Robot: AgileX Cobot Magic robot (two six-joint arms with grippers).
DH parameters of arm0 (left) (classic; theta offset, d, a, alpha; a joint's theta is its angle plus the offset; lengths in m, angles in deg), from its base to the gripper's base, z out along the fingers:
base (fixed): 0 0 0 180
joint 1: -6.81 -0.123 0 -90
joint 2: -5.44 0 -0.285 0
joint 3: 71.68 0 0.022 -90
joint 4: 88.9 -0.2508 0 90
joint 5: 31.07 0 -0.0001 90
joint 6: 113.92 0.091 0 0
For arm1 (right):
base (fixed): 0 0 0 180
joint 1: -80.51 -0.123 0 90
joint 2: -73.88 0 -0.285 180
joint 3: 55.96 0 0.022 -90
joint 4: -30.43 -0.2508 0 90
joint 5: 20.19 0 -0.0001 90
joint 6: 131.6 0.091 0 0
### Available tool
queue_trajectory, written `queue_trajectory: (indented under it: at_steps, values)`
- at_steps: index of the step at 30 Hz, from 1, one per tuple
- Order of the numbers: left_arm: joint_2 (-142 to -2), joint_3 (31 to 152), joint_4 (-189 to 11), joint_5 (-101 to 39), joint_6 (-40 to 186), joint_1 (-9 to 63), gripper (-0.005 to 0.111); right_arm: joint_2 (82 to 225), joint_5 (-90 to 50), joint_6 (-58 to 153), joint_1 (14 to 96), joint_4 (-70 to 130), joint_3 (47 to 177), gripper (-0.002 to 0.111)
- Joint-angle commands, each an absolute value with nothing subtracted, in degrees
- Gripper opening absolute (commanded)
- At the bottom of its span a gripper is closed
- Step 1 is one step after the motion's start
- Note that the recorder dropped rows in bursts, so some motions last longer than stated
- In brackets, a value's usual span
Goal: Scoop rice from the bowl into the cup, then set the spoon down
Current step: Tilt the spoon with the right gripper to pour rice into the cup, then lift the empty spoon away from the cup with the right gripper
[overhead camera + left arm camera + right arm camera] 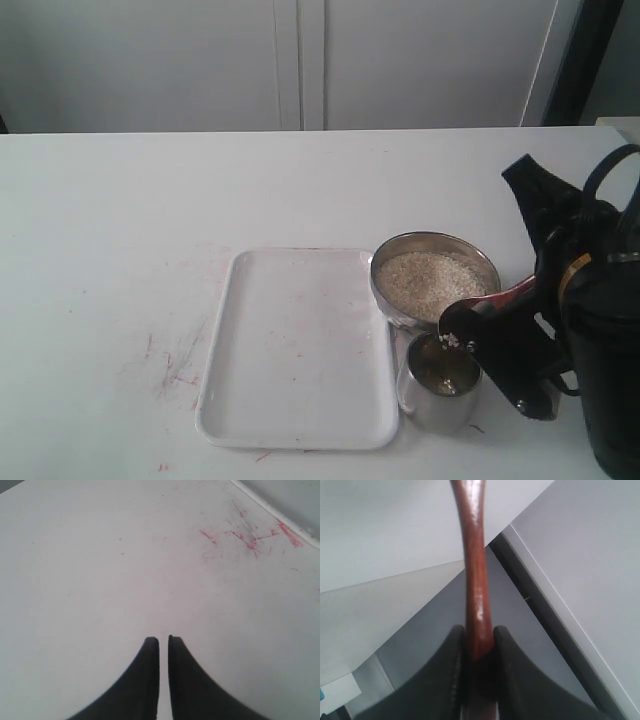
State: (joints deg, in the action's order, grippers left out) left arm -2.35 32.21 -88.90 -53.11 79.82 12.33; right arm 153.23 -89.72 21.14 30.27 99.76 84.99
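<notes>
The steel bowl (435, 238) holds a mound of off-white rice (430, 283), right of the tray. The smaller steel cup (438, 408) stands just in front of the bowl. My right gripper (530, 300) is shut on the handle of the reddish-brown spoon (500, 296). The spoon's head is tipped over the cup's mouth, with a few grains (450, 341) at its edge. In the right wrist view the spoon handle (475, 575) runs out from between the closed jaws of the right gripper (479, 632). My left gripper (163, 641) is slightly open and empty above bare table; the exterior view does not show it.
A flat white tray (300, 345) lies left of the bowl and cup. Red scuff marks (175, 365) streak the white table left of the tray. The table's front edge is close to the cup. The right arm's dark body (600, 350) fills the right margin.
</notes>
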Motion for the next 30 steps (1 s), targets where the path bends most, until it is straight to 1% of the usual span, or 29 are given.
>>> queue_trajectory:
  at_steps: [1, 7, 16, 22, 28, 30]
  values:
    - [-2.35, 31.68, -88.58, -55.96, 79.55, 12.73, 0.014, 153.19, -90.16, 21.73, 30.27, 102.12, 84.76, 0.0]
    - [-2.35, 31.68, -88.58, -55.96, 79.55, 12.73, 0.014, 153.08, -90.16, 22.55, 30.27, 100.66, 84.76, 0.0]
    - [-2.35, 31.68, -88.58, -55.96, 79.55, 12.73, 0.014, 153.08, -90.16, 24.14, 30.27, 103.68, 84.76, 0.0]
    - [-2.35, 31.68, -88.58, -55.96, 79.55, 12.73, 0.014, 153.08, -90.16, 24.41, 30.27, 101.35, 84.76, 0.0]
    - [-2.35, 31.68, -88.58, -55.96, 79.55, 12.73, 0.014, 153.08, -90.16, 27.07, 30.27, 100.73, 84.76, 0.0]
    - [-2.35, 31.68, -88.58, -55.96, 79.55, 12.73, 0.014, 153.08, -90.16, 32.24, 30.27, 100.73, 84.76, 0.0]
